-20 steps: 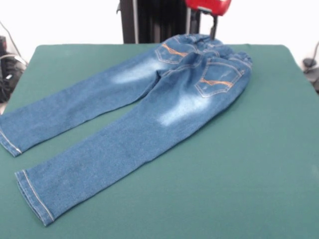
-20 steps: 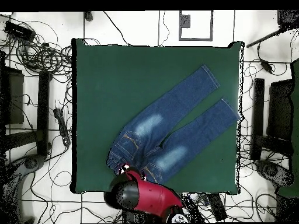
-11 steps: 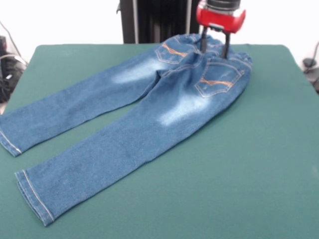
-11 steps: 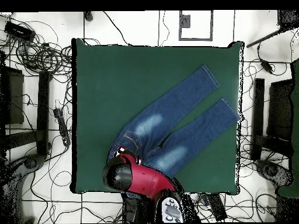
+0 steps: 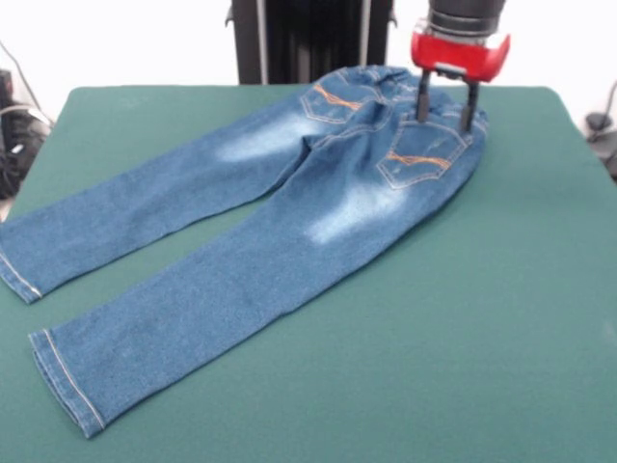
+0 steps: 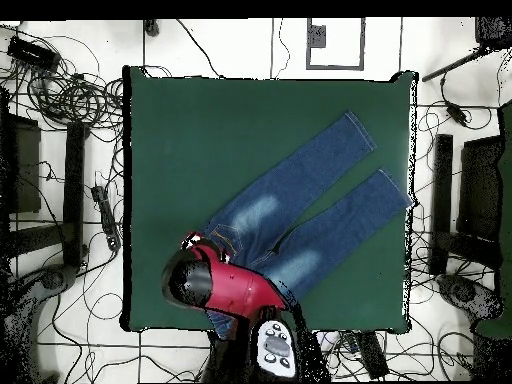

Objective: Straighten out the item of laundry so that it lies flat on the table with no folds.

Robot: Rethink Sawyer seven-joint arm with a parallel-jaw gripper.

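The item of laundry (image 5: 289, 207) is a small pair of blue denim jeans with pale faded patches and orange-stitched back pockets. It lies back side up on the green table (image 5: 501, 318), its two legs spread toward the front-left corner. In the overhead view the jeans (image 6: 320, 205) run diagonally to the table's (image 6: 180, 130) right edge. My gripper (image 5: 444, 113) is open, its two dark fingers (image 5: 422, 102) pointing down onto the waistband end beside the right back pocket. Seen from overhead, the red arm (image 6: 225, 290) covers the waistband.
Cables (image 6: 70, 90) and black stands (image 6: 75, 190) lie on the floor around the table in the overhead view. The leg hems (image 5: 67, 391) reach close to the table's front-left edge.
The gripper has come down from the top edge and shifted right along the waistband, over the jeans' right back pocket. The jeans have not visibly moved.
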